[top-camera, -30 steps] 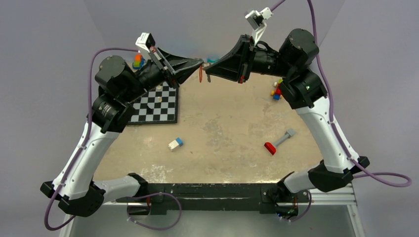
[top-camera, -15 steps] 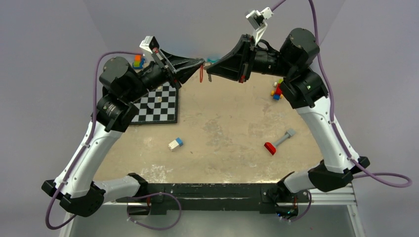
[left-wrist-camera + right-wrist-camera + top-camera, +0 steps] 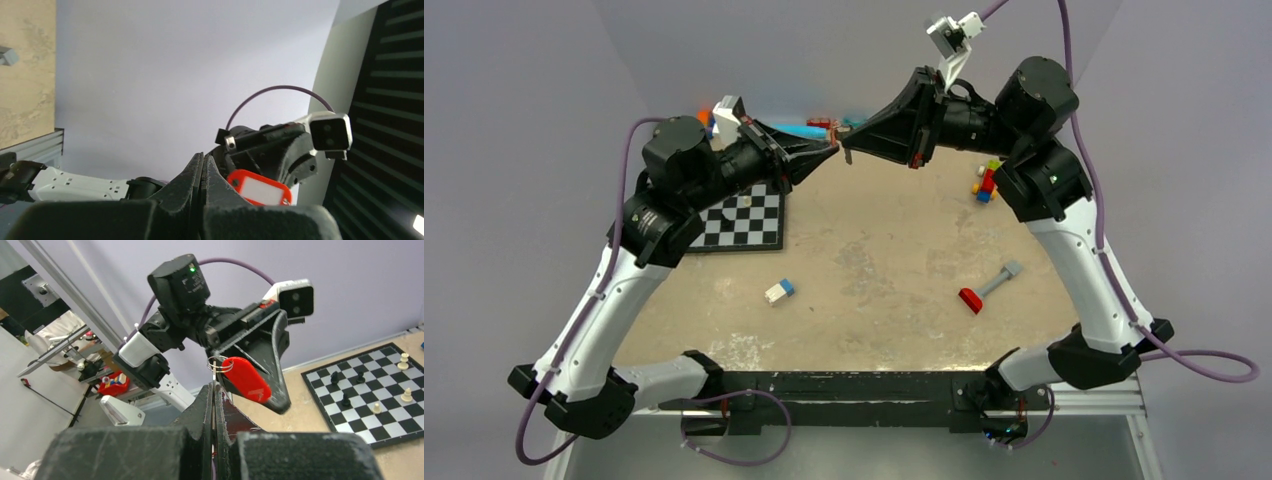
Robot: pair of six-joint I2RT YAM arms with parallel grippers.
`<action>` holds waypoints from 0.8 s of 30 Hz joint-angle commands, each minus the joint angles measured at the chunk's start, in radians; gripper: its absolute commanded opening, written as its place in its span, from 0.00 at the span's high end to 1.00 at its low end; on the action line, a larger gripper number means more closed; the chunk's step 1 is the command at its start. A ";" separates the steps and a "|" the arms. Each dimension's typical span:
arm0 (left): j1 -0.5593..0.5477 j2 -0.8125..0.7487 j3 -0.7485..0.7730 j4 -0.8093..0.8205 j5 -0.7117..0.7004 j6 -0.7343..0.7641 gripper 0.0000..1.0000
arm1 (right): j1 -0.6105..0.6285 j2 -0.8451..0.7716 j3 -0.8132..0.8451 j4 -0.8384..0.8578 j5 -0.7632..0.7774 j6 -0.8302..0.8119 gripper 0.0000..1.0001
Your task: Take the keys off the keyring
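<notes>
Both grippers meet tip to tip in the air above the table's far edge. My right gripper is shut on a thin metal key that sticks up out of its jaws to the small wire keyring. A red tag with a white label hangs from the ring and lies against the left fingers. My left gripper is shut, with its jaws pressed together. It does not hold the ring. The tag shows just beside its right finger.
A chessboard with a few pieces lies at the back left. A white and blue block and a red and grey tool lie mid-table. Coloured bricks sit at the back right. Small coloured items line the far edge.
The left wrist has rolled and its arm has shifted right. The red tag that hung below the fingertips now shows right at them from above. The right arm has hardly moved.
</notes>
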 commanded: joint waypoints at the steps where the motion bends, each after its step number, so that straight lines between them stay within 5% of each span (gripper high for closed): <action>1: -0.002 0.000 0.045 -0.075 -0.022 0.041 1.00 | 0.006 -0.025 0.043 0.053 -0.006 -0.016 1.00; 15: 0.061 -0.010 0.032 0.070 0.052 0.219 0.98 | 0.005 -0.034 0.036 0.012 -0.026 -0.042 1.00; 20: 0.172 -0.016 0.051 0.122 0.177 0.355 0.49 | 0.005 -0.048 0.015 -0.001 -0.066 -0.058 1.00; 24: 0.225 0.002 0.112 0.138 0.259 0.499 0.37 | 0.004 -0.054 -0.007 -0.012 -0.134 -0.072 1.00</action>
